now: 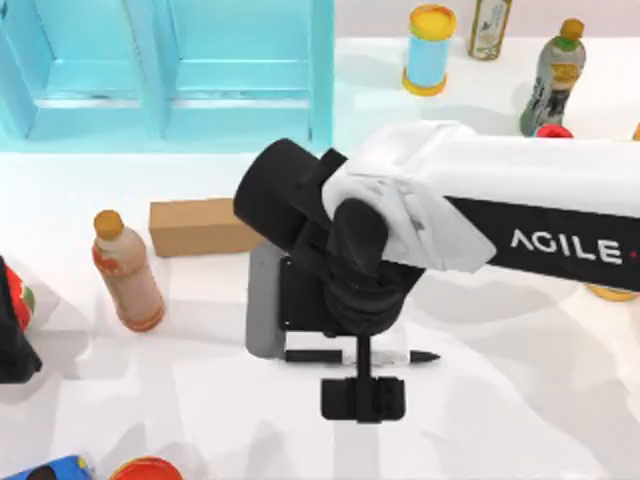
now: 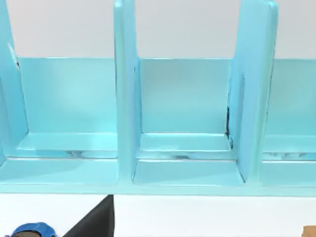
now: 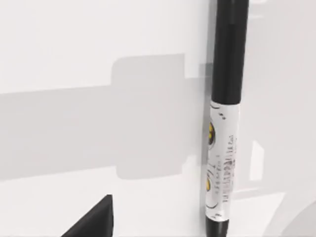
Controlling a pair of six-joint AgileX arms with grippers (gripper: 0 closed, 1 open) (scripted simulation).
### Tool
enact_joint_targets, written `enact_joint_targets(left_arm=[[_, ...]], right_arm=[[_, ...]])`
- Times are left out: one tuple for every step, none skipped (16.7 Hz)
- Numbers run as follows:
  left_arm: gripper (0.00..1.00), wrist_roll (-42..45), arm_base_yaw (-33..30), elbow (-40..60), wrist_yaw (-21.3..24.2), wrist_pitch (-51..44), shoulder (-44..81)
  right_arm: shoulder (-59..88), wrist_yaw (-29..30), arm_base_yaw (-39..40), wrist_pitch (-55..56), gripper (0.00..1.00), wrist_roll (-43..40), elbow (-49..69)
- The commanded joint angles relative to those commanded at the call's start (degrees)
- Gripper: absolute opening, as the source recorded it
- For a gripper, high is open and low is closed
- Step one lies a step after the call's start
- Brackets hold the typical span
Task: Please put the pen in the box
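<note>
Pen lies flat on the white table, crossed by the right gripper poised over its middle; finger spread cannot be told. Slim, light, rigid and likely slippery, it suits a mid-barrel pinch.

Real tabletop: white table, blue shelf, bottles.

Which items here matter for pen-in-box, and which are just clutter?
Job:
- pen, lying flat on the table
- blue box, at the back
- right end effector, over the pen

Clutter:
- brown carton
- orange-capped bottle
- yellow-lidded can
- green bottle
</note>
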Motion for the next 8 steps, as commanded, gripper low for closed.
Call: enact_joint_targets(left_arm=[[1.0, 0.0, 0.0, 0.0, 0.0, 0.0, 0.0], [1.0, 0.0, 0.0, 0.0, 0.0, 0.0, 0.0], [1.0, 0.0, 0.0, 0.0, 0.0, 0.0, 0.0], [1.0, 0.0, 0.0, 0.0, 0.0, 0.0, 0.0], [1.0, 0.0, 0.0, 0.0, 0.0, 0.0, 0.0], [1.0, 0.0, 0.0, 0.0, 0.0, 0.0, 0.0], [1.0, 0.0, 0.0, 0.0, 0.0, 0.0, 0.0], [1.0, 0.0, 0.0, 0.0, 0.0, 0.0, 0.0]], right_arm=[[0.19, 0.18, 0.04, -0.12, 1.0, 0.05, 0.31], [0.19, 0.18, 0.04, -0.12, 1.0, 0.05, 0.31], [0.19, 0.18, 0.04, -0.12, 1.0, 0.05, 0.31], [0.19, 0.18, 0.04, -0.12, 1.0, 0.05, 0.31], [0.19, 0.18, 0.04, -0.12, 1.0, 0.05, 0.31], [-0.03, 0.1, -0.26, -0.02, 1.0, 0.05, 0.17], [0.11, 0.1, -0.27, 0.16, 1.0, 0.0, 0.08], [0.65, 0.11, -0.34, 0.91, 1.0, -0.18, -0.25]])
